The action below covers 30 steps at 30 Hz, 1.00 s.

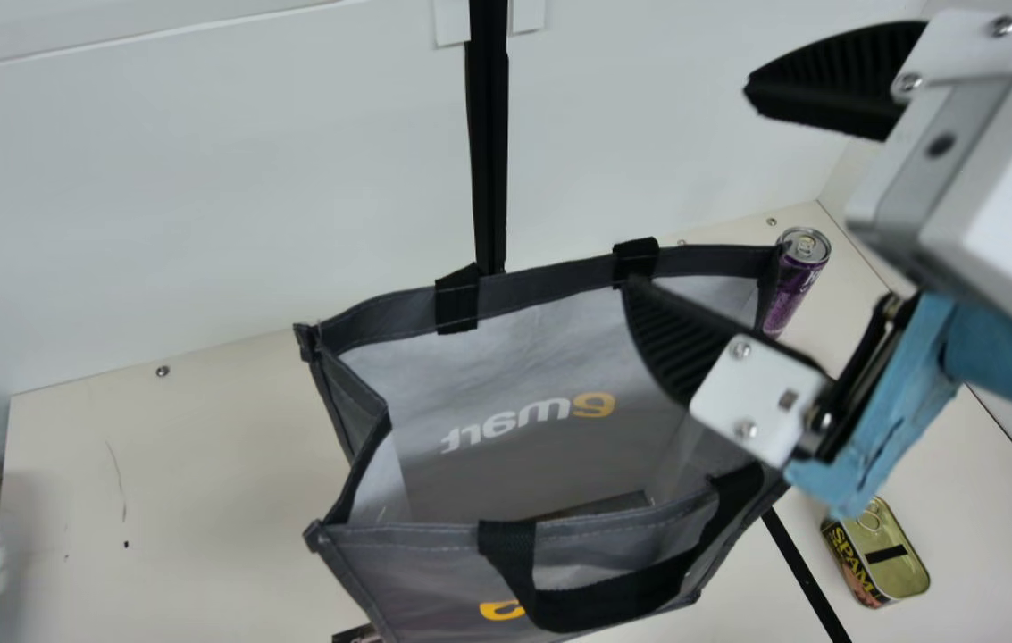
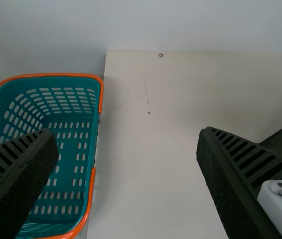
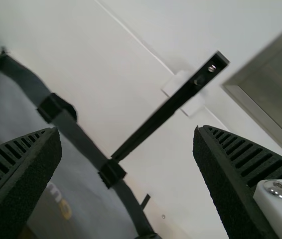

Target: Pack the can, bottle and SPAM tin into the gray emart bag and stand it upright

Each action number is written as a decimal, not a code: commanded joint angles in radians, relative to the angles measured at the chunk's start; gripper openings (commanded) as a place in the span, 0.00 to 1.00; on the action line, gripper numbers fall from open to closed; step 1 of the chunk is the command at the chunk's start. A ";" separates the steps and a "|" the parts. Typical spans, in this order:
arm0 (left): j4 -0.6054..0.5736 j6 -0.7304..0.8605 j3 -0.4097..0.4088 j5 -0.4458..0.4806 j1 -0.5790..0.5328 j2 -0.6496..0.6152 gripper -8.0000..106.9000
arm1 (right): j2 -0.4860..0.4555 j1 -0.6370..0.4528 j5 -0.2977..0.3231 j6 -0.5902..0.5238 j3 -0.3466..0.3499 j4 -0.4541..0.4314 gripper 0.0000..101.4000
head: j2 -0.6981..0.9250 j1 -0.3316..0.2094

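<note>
Nearest the camera, the right gripper (image 1: pixel 689 186) hangs with its two fingers wide apart and nothing between them, one fingertip overlapping the mouth of the gray emart bag (image 1: pixel 416 572) in the main view; whether it touches the cloth cannot be told. The bag is upright on the table (image 1: pixel 202 464), its mouth open, a dark edge visible down inside that cannot be identified. Just beyond its far right corner stands the purple can (image 1: pixel 803 244); the SPAM tin (image 1: pixel 890 554) sits lid up on the table to the right of the bag's near side. Farther out, the left gripper (image 2: pixel 127 133) is also open and empty, over the table beside a teal basket (image 2: pixel 76 164) with orange handles.

Loading looks to be the step in hand, with can and tin both outside. The next move probably calls for the right gripper to clear the bag's rim, close on one of them, lift it above the handles and lower it in. The soft side could snag or fold if the fingers cross too low.
</note>
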 commanded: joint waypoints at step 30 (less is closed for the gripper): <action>0.000 0.000 0.000 0.000 0.000 0.000 0.85 | 0.158 -0.692 -0.001 -0.089 0.029 0.237 0.94 | -0.002 -0.023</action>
